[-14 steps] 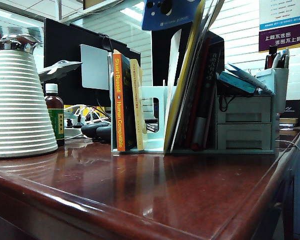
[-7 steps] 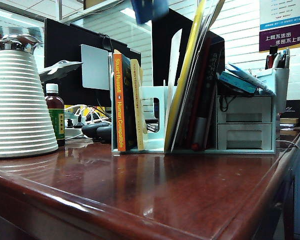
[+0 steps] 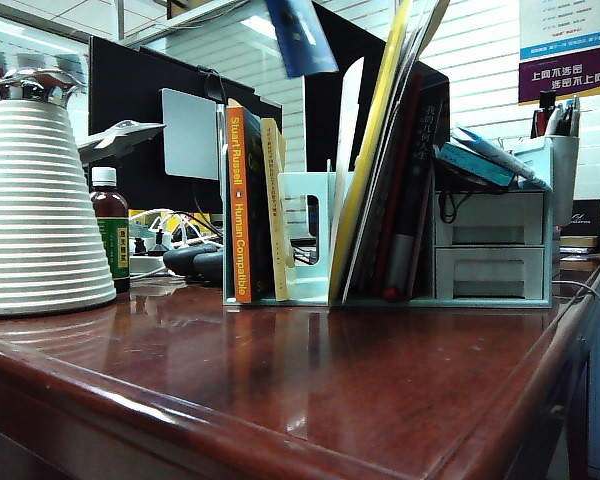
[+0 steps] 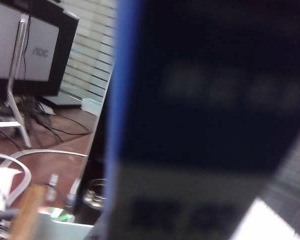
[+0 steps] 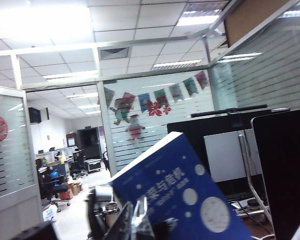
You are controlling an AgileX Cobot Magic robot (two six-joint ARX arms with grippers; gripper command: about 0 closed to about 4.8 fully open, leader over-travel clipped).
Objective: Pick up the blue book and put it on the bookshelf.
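blue book tilted in air above mint bookshelf, lined up for its free slot | left hand unseen, nearly closed, seemingly on book | right hand closed, empty

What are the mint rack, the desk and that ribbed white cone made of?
Bookshelf: likely matte plastic, thin moulded panels with cut-out handles. Desk: dark red wood or veneer under glossy varnish, mirroring the books. Ribbed cone: white, probably plastic or ceramic, with a shiny metal-looking top; hard to tell.
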